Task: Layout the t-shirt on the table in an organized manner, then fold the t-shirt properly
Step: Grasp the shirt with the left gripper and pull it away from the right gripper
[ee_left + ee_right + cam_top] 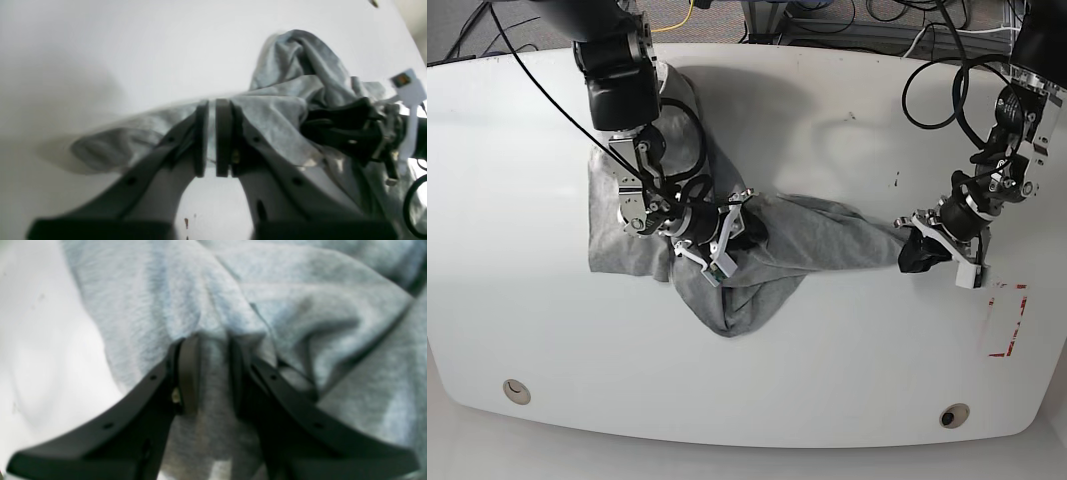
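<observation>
While the t-shirt (757, 255) lies bunched across the middle of the tabletop (847, 390), both arms have hold of it, the left at one end and the right near the middle. In the base view the left tool (919, 250) sits at the right of the frame, pinching the cloth's far right tip; its wrist view shows the two pads pressed nearly together with a thin layer of grey fabric between them. The right tool (727, 238) is left of centre, buried in the thick of the bundle, and its wrist view shows the pads closed on a pleat of fabric (215, 373). Between the two grips the shirt runs as a drawn-out band from left to right across the frame, with a loose flap hanging toward the lower centre and more cloth piled at the upper left. That left-right line is what the spreading depends on, I judge: pulling the grips apart along it should open the cloth out.
</observation>
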You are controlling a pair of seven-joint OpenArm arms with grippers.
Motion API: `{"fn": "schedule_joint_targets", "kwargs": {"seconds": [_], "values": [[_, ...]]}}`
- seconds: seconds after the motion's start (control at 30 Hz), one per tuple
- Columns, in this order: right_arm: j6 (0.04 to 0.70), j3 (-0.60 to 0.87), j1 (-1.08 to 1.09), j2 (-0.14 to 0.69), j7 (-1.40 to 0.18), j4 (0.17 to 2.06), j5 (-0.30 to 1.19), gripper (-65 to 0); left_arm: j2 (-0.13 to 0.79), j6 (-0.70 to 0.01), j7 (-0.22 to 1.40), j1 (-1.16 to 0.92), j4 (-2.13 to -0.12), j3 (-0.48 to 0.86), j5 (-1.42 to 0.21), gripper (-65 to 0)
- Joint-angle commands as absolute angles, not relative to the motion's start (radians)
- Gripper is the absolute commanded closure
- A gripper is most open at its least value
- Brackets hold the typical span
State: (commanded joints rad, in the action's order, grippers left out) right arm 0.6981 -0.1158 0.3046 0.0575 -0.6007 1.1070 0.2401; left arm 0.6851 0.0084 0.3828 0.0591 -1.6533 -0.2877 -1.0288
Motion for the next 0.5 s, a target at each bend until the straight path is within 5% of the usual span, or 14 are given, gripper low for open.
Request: {"fn": "schedule_joint_targets", "kwargs": {"seconds": [0.2,0.5], "values": [[0.698,-0.116,0.274,0.058,-0.656,1.194,0.240,-16.0,0.673,0.010,0.383,0.054,-1.581,-0.232,-1.078,-38.9],[0.698,-0.116,0.246,0.053,-0.720,1.297,0.240,-16.0,0.671,0.010,0.383,0.019,-1.471,-0.148,-1.170,-40.0]]}}
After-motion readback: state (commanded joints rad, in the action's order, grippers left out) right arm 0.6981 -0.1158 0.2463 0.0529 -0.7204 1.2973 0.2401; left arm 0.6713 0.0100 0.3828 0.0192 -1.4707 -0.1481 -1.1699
